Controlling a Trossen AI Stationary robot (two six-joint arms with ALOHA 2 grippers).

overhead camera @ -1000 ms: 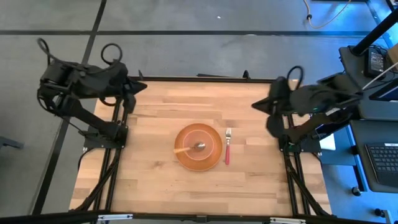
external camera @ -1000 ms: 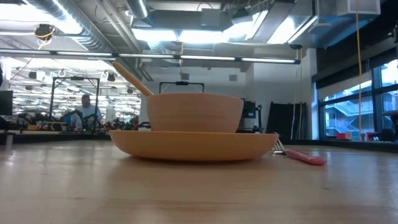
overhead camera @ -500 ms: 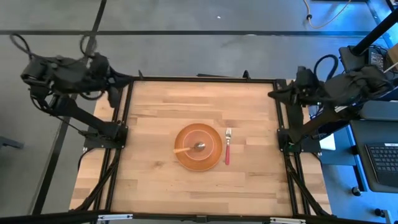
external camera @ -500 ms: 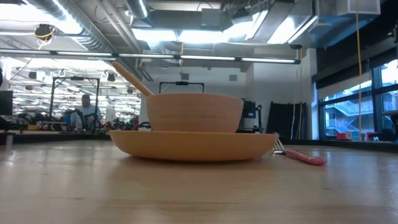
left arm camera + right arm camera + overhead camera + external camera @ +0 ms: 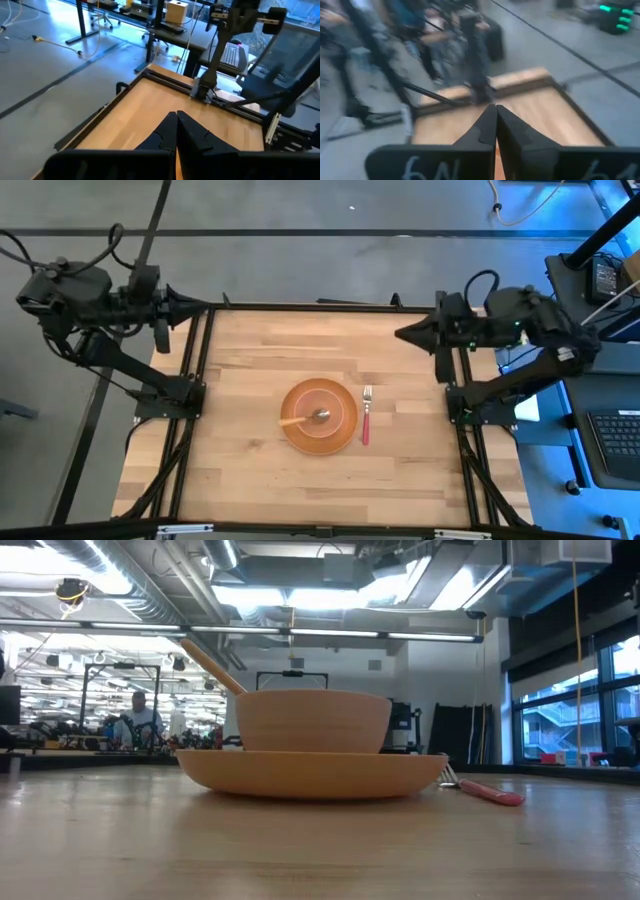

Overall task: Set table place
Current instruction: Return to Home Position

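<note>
1. Upper left of the high view: the left gripper (image 5: 200, 308) has drawn back from over the table's (image 5: 250, 360) corner to its black frame rail; its wrist view shows the fingers pressed together on nothing.
2. Centre, slightly right: the table place has not shifted across the last second; the orange plate (image 5: 320, 448) lies flat on the planks, the bowl (image 5: 335, 402) sits inside it, and the spoon (image 5: 300, 419) rests in the bowl with its wooden handle leaning out toward the left; the low view shows that handle rising over the rim.
3. Just right of the plate: the red-handled fork (image 5: 366, 415) lies beside it, tines toward the top of the frame, close but apart.
4. Upper right: the right gripper (image 5: 400, 336) has moved toward the far edge, its tip just inside the rail; fingers together, empty.
5. Judgement: both arms are clear of the setting and nothing is held, so the setting looks complete; only parking remains.
</note>
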